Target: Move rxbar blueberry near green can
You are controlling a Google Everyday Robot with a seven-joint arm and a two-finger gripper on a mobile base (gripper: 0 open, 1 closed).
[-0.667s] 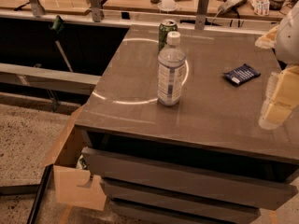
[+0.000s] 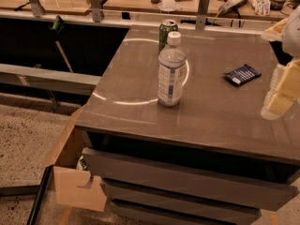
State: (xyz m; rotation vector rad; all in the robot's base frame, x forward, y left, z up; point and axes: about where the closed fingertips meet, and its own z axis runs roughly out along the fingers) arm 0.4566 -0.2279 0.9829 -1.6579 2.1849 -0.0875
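Tabletop (image 2: 220, 125) of a grey drawer unit carries all three items, and the clear plastic water bottle (image 2: 171, 71) with its white cap stands upright near the middle, so it serves as the marker for everything else. Down to the left of the bottle, on the floor against the unit, sits an open cardboard box (image 2: 75, 191). The robot's pale hand (image 2: 280, 97) hangs at the right edge of the view, well to the right of the bottle and a little nearer the front; it is wide open, and it appears to carry nothing. The green can (image 2: 167, 32) stands upright just behind the bottle, close to the far edge. The rxbar blueberry (image 2: 242, 74) lies flat to the right of the bottle, apart from it and short of the hand, so the pick-up is not yet done. Trouble could come in three ways, I judge: a flat slick wrapper may skid or slip out of a shallow pinch; carrying it toward the can means passing close by the tall bottle, which an arm or wrist could tip onto the can; and a clumsy set-down might nudge the can toward the far edge.
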